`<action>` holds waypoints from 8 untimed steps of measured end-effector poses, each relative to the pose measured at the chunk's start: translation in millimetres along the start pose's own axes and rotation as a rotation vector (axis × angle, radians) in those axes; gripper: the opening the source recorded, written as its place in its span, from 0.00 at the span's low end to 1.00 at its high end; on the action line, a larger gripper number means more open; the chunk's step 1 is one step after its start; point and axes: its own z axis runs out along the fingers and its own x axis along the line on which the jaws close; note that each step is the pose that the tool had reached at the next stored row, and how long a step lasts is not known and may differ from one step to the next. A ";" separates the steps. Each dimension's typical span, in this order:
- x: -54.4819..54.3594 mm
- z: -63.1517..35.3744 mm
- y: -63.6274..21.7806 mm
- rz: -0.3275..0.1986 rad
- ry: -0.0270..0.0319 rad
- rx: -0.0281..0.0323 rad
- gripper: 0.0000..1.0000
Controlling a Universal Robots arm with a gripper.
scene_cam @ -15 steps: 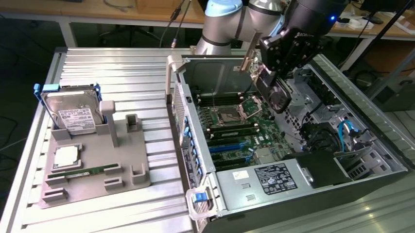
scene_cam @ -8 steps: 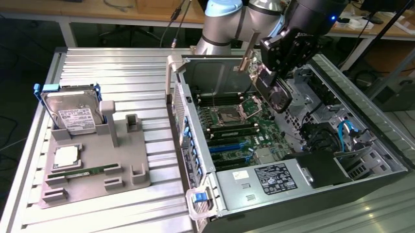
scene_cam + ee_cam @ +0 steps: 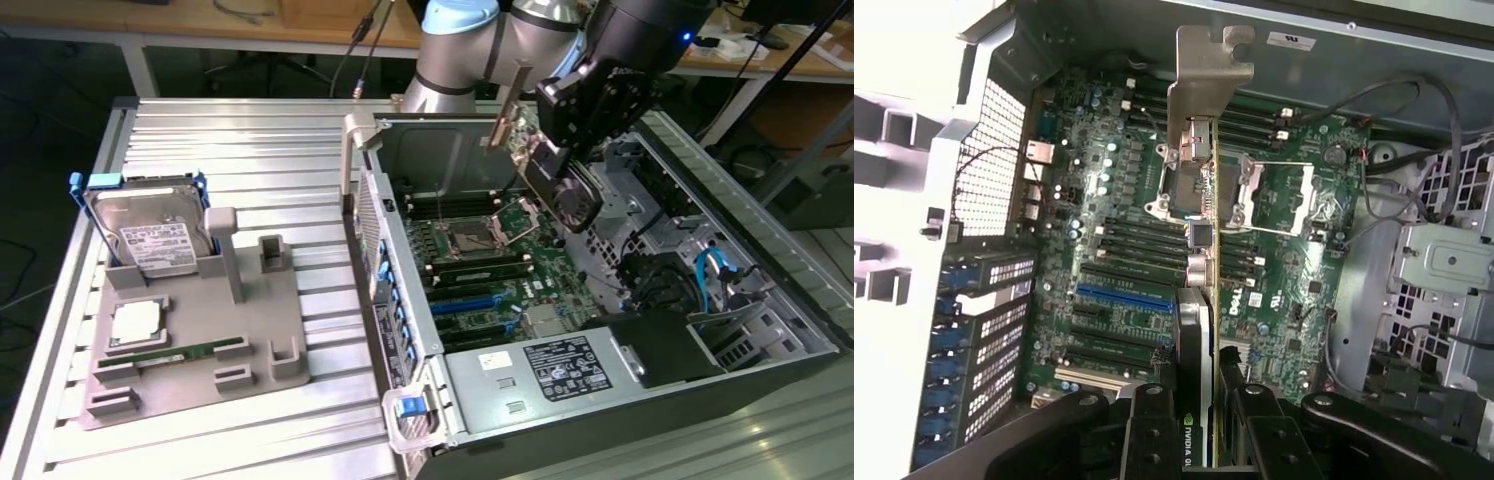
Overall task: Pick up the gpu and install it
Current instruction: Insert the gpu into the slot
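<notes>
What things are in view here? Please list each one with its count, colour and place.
gpu: one, dark with silver bracket, held over the motherboard
case: one, grey, open, at the exterior view's right
motherboard: one, green, inside the case
power supply: one, silver with black label, in the case, low in the exterior view
holder: one, grey, on the table at the exterior view's left
hard drive: one, silver with white label, upright in the holder
chip: one, silver, flat on the holder
memory stick: one, green, flat on the holder beside the chip
table: one, silver slats, under holder and case
arm: one, silver and light blue, above the case
pincer: one, black, shut on the gpu
</notes>
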 end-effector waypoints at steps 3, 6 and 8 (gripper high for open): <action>0.0 0.0 0.1 -0.013 0.0003 0.0002 0.27; -0.1 0.0 0.3 -0.025 0.0007 0.0006 0.27; -0.1 0.1 0.3 -0.033 0.0008 0.0007 0.27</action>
